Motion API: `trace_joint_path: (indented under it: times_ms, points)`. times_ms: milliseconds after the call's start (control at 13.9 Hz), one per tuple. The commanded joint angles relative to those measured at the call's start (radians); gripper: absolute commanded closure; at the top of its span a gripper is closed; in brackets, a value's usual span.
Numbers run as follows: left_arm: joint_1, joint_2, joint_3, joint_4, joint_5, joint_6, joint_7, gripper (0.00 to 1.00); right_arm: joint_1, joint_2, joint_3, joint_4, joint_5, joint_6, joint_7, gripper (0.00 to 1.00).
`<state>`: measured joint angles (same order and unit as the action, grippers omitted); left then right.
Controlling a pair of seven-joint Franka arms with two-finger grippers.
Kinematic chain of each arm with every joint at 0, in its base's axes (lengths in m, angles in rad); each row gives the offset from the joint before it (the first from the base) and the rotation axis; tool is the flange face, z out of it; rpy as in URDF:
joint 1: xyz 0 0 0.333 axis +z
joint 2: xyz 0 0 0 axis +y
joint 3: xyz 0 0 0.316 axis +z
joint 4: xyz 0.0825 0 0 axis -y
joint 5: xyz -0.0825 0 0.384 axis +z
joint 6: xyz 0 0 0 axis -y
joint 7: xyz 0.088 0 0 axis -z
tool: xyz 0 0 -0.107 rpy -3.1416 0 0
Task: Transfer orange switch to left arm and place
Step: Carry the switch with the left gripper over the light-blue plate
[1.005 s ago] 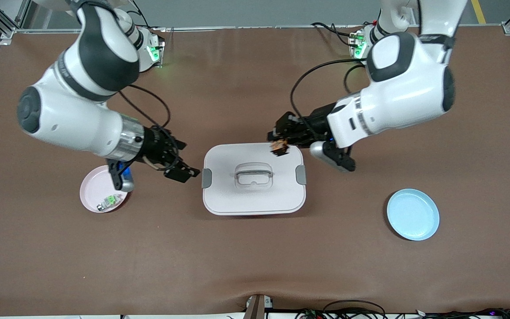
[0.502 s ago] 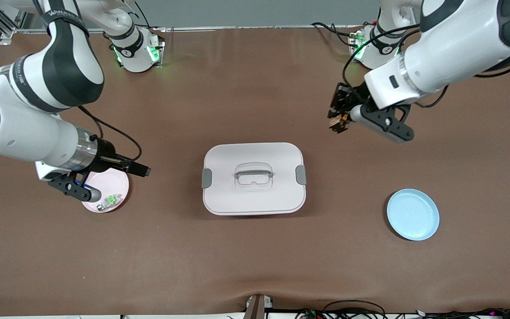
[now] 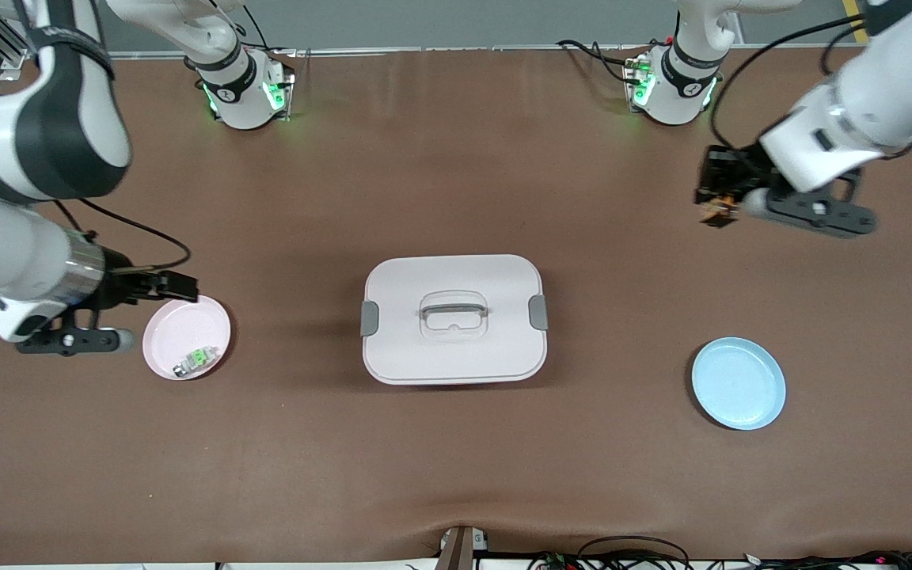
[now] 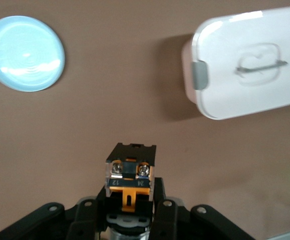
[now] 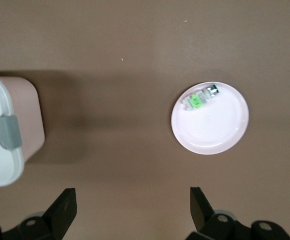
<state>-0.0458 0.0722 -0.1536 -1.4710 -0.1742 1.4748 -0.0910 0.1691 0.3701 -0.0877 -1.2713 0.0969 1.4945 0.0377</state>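
My left gripper point(image 3: 716, 199) is shut on the orange switch point(image 3: 718, 212), a small black part with an orange end, and holds it in the air over bare table toward the left arm's end. In the left wrist view the switch point(image 4: 129, 170) sits upright between the fingers point(image 4: 162, 197). The white lidded box point(image 3: 454, 319) stands at the table's middle, well apart from both grippers; it also shows in the left wrist view point(image 4: 250, 60) and in the right wrist view point(image 5: 2, 135). My right gripper point(image 3: 181, 286) is open and empty, over the table by the pink plate's rim.
A pink plate point(image 3: 179, 328) toward the right arm's end holds a small green-and-silver part point(image 3: 193, 362); the plate point(image 5: 210, 132) and the part point(image 5: 197, 101) also show in the right wrist view. A bare blue plate point(image 3: 739, 383) lies toward the left arm's end, also seen in the left wrist view point(image 4: 24, 53).
My left gripper has carried the switch from over the box's edge out toward the left arm's end. My right gripper has drawn back from the box to beside the pink plate.
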Motion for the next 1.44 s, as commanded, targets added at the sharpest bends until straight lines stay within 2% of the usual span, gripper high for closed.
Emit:
trace_joint_path:
  times_ms: [0, 72, 144, 359, 790, 1220, 1364]
  points:
    - [0.044, -0.008, -0.009, 0.009, 0.129, -0.010, -0.039, 1.00, -0.048, 0.000, 0.019, 0.078, -0.041, -0.080, -0.099, 0.00]
    - [0.044, 0.000, -0.017, 0.020, 0.212, -0.004, -0.073, 1.00, -0.049, 0.000, 0.016, 0.079, -0.055, -0.091, -0.116, 0.00]
    - [0.046, 0.009, -0.017, 0.021, 0.244, 0.007, -0.110, 1.00, -0.052, 0.000, 0.014, 0.087, -0.059, -0.109, -0.119, 0.00]
    - [0.064, 0.049, -0.011, 0.021, 0.246, 0.038, -0.246, 1.00, -0.066, -0.002, 0.014, 0.101, -0.057, -0.148, -0.117, 0.00]
    - [0.067, 0.142, -0.011, 0.017, 0.242, 0.166, -0.752, 1.00, -0.109, -0.002, 0.016, 0.119, -0.069, -0.145, -0.113, 0.00]
    - [0.086, 0.225, -0.011, 0.011, 0.239, 0.307, -1.128, 1.00, -0.102, -0.005, 0.022, 0.115, -0.222, -0.149, -0.107, 0.00]
    - [0.098, 0.256, -0.011, 0.011, 0.239, 0.358, -1.238, 1.00, -0.103, -0.008, 0.023, 0.118, -0.226, -0.183, -0.122, 0.00]
